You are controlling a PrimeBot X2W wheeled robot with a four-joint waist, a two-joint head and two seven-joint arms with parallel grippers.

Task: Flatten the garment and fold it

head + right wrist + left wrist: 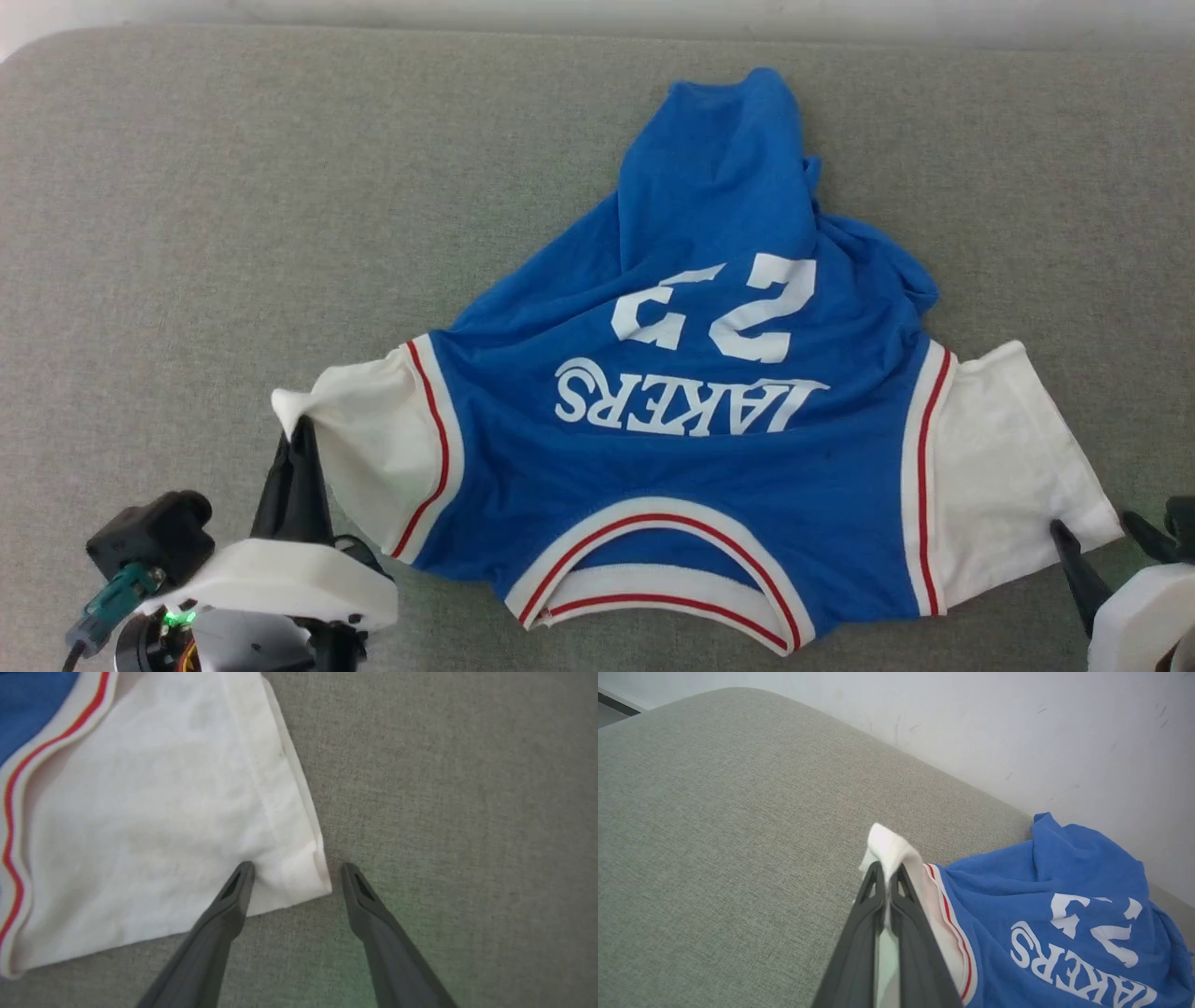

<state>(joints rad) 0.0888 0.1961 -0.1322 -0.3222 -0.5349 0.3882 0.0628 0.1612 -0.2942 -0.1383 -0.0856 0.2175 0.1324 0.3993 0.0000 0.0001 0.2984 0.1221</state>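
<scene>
Garment (709, 448) sits crumpled on the grey fabric surface (187, 233), collar toward the robot, hem bunched on the far side. Its sleeve-to-sleeve axis runs left-right. Left gripper (297, 439) is clamped on the left sleeve (373, 448) tip. Right gripper (296, 870) is spread wide, holding nothing: one finger on the right sleeve (163, 812), the other just off its corner. Likely next: close right, pull sleeves apart. Bare surface lies beyond both sleeves; wall (1017, 728) is close behind the hem.

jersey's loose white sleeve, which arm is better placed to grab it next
Right. The right gripper has jaws open astride the corner of the free white sleeve; the left gripper has jaws shut on the other sleeve, so it is busy.
</scene>
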